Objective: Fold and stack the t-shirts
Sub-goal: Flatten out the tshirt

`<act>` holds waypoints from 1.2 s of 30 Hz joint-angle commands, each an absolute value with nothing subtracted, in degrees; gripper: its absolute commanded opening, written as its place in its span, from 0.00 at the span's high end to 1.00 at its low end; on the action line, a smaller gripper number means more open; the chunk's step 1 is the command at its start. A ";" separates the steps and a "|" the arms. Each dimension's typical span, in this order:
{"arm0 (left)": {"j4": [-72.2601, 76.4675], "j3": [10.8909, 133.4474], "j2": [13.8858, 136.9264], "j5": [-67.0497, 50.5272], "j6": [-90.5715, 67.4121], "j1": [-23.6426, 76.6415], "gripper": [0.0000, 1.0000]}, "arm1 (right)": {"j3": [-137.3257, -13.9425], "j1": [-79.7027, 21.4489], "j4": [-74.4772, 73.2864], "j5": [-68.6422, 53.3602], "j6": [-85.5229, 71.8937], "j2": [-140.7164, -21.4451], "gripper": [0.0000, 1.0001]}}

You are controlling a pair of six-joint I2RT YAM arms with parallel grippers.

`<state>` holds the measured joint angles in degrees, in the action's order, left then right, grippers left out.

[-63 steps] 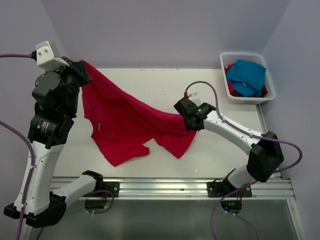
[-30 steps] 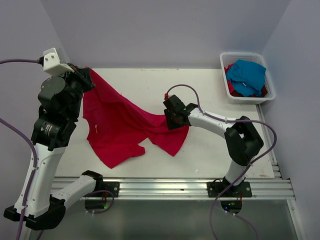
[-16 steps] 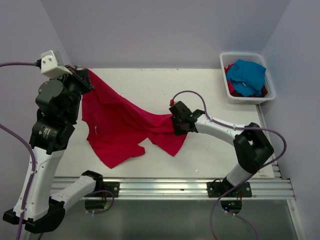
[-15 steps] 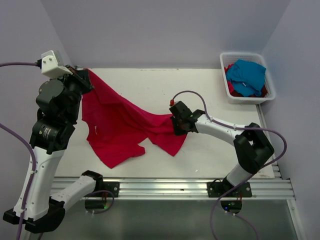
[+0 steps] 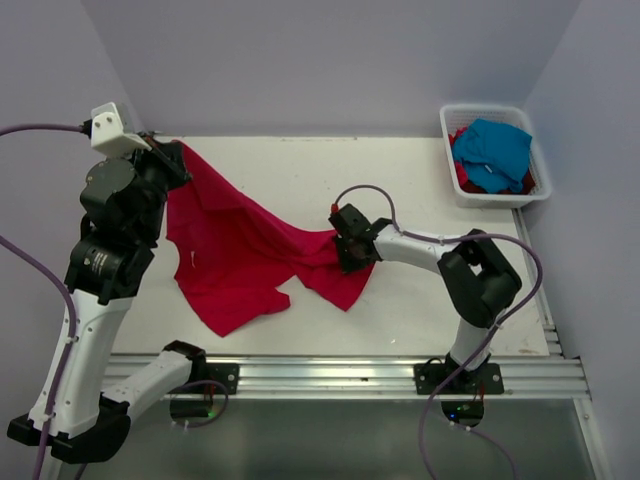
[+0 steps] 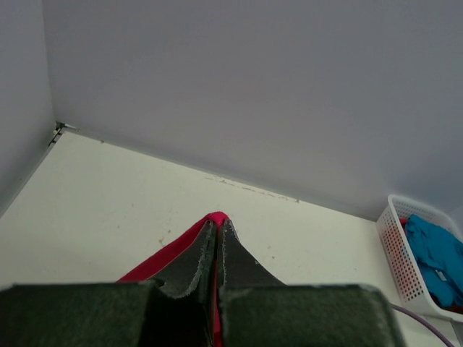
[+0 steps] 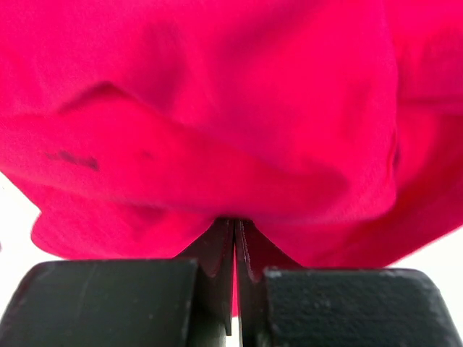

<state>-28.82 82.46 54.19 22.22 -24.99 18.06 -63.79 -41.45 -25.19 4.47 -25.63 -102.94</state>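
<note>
A crimson red t-shirt [image 5: 245, 250] hangs stretched between both arms over the table's left half, its lower part crumpled on the surface. My left gripper [image 5: 172, 160] is raised at the back left, shut on an upper corner; the red cloth [image 6: 215, 217] peeks past its tips in the left wrist view. My right gripper [image 5: 338, 246] sits low at the table's middle, shut on the shirt's right edge; red cloth [image 7: 217, 108] fills the right wrist view. A turquoise blue t-shirt [image 5: 492, 150] lies atop another red one [image 5: 462, 176] in the basket.
The white slatted basket [image 5: 447, 124] stands at the back right corner. The bare white table [image 5: 440, 300] spreads to the right of the shirt. Grey walls close the back and both sides. A metal rail [image 5: 340, 372] runs along the near edge.
My right gripper has closed on the shirt's right edge and its arm has swung, shifting slightly left. The left arm has barely moved and keeps its hold.
</note>
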 commanded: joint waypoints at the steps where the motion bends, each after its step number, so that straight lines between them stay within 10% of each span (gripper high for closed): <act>1: -26.89 82.09 53.44 22.15 -25.66 17.75 1.00 | -67.05 -41.40 -23.82 5.10 -24.87 -105.03 1.00; 32: -27.16 80.24 52.38 21.53 -25.22 17.75 1.00 | -82.71 -38.14 -30.94 15.64 -20.92 -116.90 1.00; 36: -26.72 79.72 52.56 21.18 -25.31 17.75 1.00 | -81.74 -38.23 -31.29 14.68 -20.13 -115.23 0.72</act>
<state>-28.80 80.05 53.06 21.43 -24.95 18.06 -82.39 -38.50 -29.36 13.63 -21.45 -116.38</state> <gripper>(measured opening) 0.012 0.242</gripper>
